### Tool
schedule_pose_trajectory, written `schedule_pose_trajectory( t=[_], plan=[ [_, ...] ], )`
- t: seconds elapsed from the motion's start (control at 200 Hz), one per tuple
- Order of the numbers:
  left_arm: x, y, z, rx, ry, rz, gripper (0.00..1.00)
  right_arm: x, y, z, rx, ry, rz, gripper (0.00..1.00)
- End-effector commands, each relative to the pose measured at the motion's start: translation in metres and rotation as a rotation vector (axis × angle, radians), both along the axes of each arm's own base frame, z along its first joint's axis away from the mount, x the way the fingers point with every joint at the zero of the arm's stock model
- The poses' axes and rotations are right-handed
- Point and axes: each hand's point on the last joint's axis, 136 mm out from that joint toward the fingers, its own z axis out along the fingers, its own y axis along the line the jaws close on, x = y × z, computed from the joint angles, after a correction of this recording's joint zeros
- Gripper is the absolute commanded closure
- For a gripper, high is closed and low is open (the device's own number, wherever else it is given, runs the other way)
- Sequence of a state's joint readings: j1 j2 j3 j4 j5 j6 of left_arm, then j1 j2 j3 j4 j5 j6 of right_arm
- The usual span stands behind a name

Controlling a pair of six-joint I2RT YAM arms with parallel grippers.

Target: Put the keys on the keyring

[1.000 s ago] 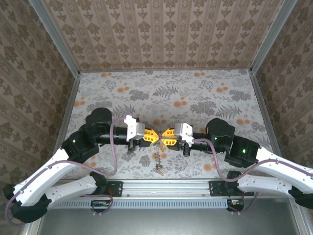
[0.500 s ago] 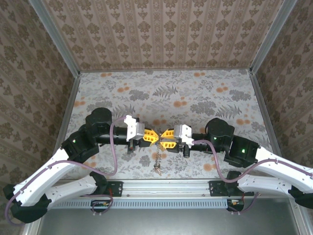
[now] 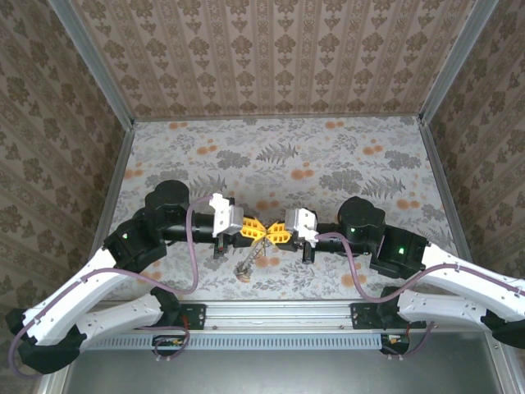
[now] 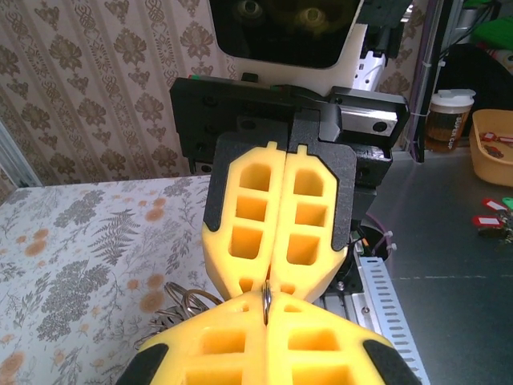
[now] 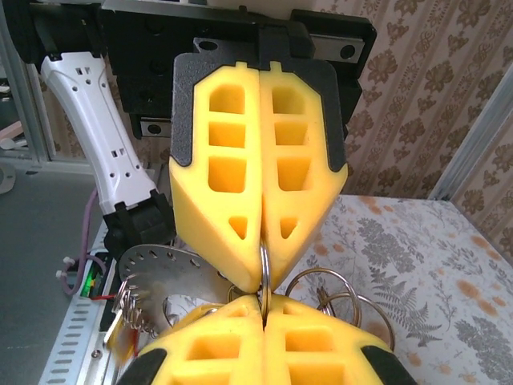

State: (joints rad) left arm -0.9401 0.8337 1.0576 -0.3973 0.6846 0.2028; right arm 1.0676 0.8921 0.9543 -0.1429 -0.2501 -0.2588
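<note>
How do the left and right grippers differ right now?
The left gripper points rightward, while the right gripper points leftward, so they meet tip to tip. The chain trails down on the left gripper's side, not under the right gripper. Shared: both have yellow fingers, both are shut, and both pinch the same thin ring.

left claw point(image 3: 257, 232), right claw point(image 3: 276, 235) tip-to-tip; keyring point(image 3: 248, 264) hanging beneath

The left gripper point(image 3: 261, 232) and right gripper point(image 3: 276, 233) were tip to tip over the near middle of the table point(image 3: 328, 156), the keyring point(image 5: 263, 269) between them. The keys point(image 3: 246, 267) hung below, slightly left.
</note>
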Motion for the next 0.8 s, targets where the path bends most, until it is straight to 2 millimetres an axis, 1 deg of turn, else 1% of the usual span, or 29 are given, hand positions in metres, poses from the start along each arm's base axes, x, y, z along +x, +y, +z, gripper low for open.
schedule_pose_trajectory(
  t=[0.0, 0.025, 0.075, 0.16, 0.27, 0.325, 0.39, 0.435, 0.485, 0.58, 0.62, 0.795],
  plan=[
    [0.003, 0.005, 0.003, 0.016, -0.022, 0.027, 1.00, 0.008, -0.009, 0.014, 0.017, -0.033, -0.058, 1.00],
    [0.005, 0.006, 0.002, 0.035, -0.026, 0.043, 1.00, 0.009, -0.010, 0.014, 0.013, -0.036, -0.063, 1.00],
    [0.011, 0.007, -0.004, 0.080, -0.030, 0.076, 0.96, 0.011, -0.012, 0.013, 0.004, -0.039, -0.075, 1.00],
    [0.013, 0.007, -0.011, 0.130, -0.034, 0.093, 0.90, 0.013, -0.014, 0.013, -0.014, -0.046, -0.086, 1.00],
    [0.014, 0.008, -0.013, 0.148, -0.046, 0.111, 0.83, 0.017, -0.014, 0.011, -0.049, -0.052, -0.100, 1.00],
    [0.016, 0.009, -0.011, 0.144, -0.054, 0.122, 0.83, 0.019, -0.014, 0.009, -0.065, -0.055, -0.103, 1.00],
    [0.017, 0.007, -0.013, 0.147, -0.058, 0.126, 0.95, 0.020, -0.013, 0.008, -0.083, -0.055, -0.104, 1.00],
    [0.018, 0.006, -0.014, 0.151, -0.056, 0.126, 0.96, 0.020, -0.012, 0.007, -0.093, -0.055, -0.101, 1.00],
    [0.019, 0.005, -0.015, 0.152, -0.055, 0.125, 0.96, 0.021, -0.012, 0.004, -0.107, -0.049, -0.102, 1.00],
    [0.019, 0.004, -0.017, 0.157, -0.052, 0.122, 0.86, 0.024, -0.010, -0.001, -0.140, -0.038, -0.109, 1.00],
    [0.019, 0.003, -0.017, 0.158, -0.051, 0.122, 0.83, 0.026, -0.009, -0.004, -0.153, -0.031, -0.115, 1.00],
    [0.018, 0.001, -0.022, 0.163, -0.041, 0.106, 0.83, 0.030, -0.005, -0.008, -0.181, -0.014, -0.121, 1.00]
  ],
)
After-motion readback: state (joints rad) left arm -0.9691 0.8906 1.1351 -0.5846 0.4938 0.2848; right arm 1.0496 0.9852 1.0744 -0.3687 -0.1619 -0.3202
